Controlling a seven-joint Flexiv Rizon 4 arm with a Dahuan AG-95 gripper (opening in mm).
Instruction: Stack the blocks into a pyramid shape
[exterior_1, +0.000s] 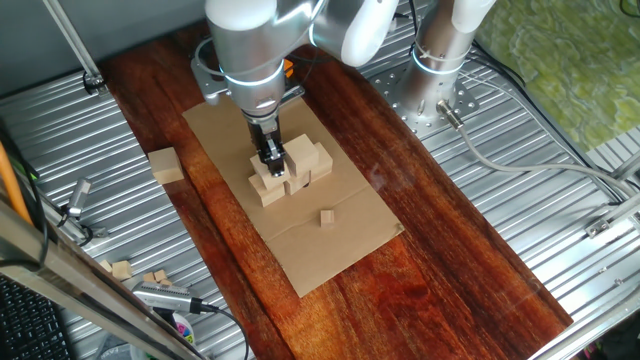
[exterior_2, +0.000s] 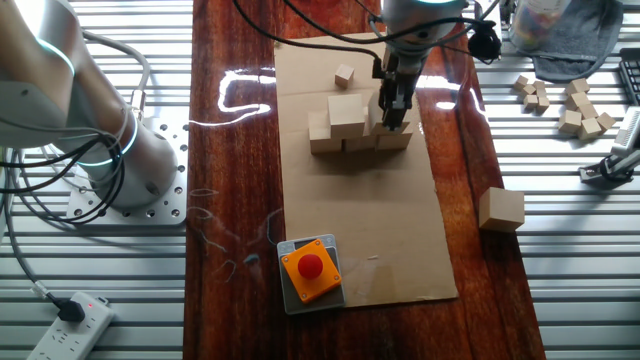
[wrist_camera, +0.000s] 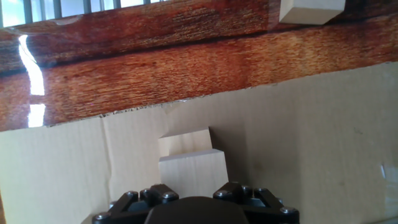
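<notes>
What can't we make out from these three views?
- Claw open or shut: fingertips cut off by the bottom edge in the hand view, too small in both fixed views.
- Block count in the stack: claw and front blocks hide some.
- Lone block: cut off by the hand view's top edge.

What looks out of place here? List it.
One block sits alone on the bare wood, off the cardboard sheet and apart from the pyramid stack where the claw is working. A much tinier cube lies loose on the cardboard beyond the stack. Nothing looks toppled or damaged.
</notes>
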